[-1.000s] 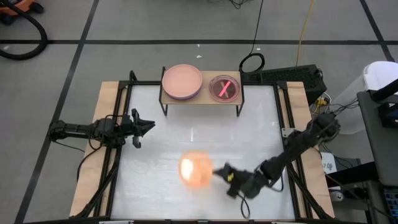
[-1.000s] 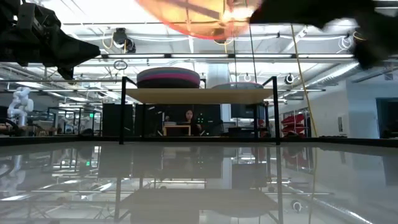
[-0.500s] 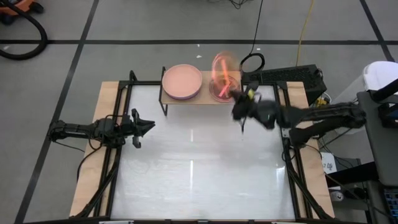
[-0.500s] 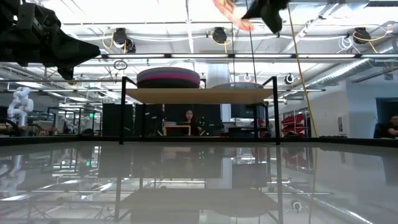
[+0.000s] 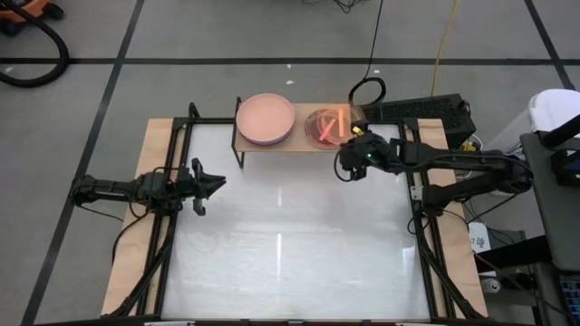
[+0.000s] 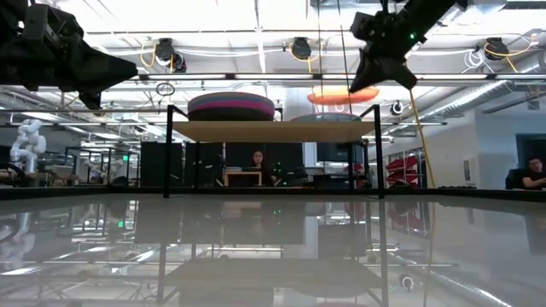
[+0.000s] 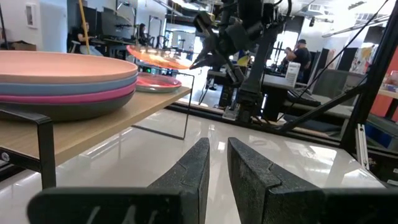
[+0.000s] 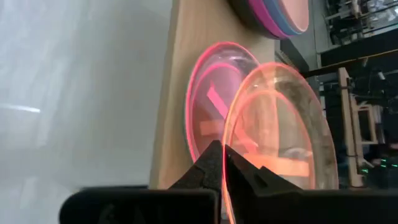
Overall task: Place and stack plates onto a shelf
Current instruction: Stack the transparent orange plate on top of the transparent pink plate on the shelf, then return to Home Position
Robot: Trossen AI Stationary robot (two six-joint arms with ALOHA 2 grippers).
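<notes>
My right gripper (image 5: 352, 154) is shut on a translucent orange plate (image 5: 333, 122), which hovers over a translucent pink plate (image 8: 208, 99) lying flat on the right half of the shelf (image 5: 299, 143). In the low view the orange plate (image 6: 341, 95) floats a little above the shelf board (image 6: 273, 130). A stack of large plates with a dusty pink one on top (image 5: 265, 119) rests on the shelf's left half. My left gripper (image 5: 217, 184) waits, part open, over the table's left side. My right gripper pinches the orange plate's rim (image 8: 227, 177) between its two fingers, on the side toward the table's near right. The fingers come in slanting down from the right. The plate is lifted clear, nearly flat, above the pink plate.
The shelf stands at the far middle of the white table (image 5: 281, 244). Black cables and a dark box (image 5: 426, 113) lie behind the shelf's right end. In the low view a person (image 6: 258, 159) sits in the room beyond.
My right gripper carried the orange plate from the table's near middle up and toward the far edge, to above the shelf's right half. Half a second ago the plate stood tipped on edge high up; now it is lower and nearly level over the pink plate.
</notes>
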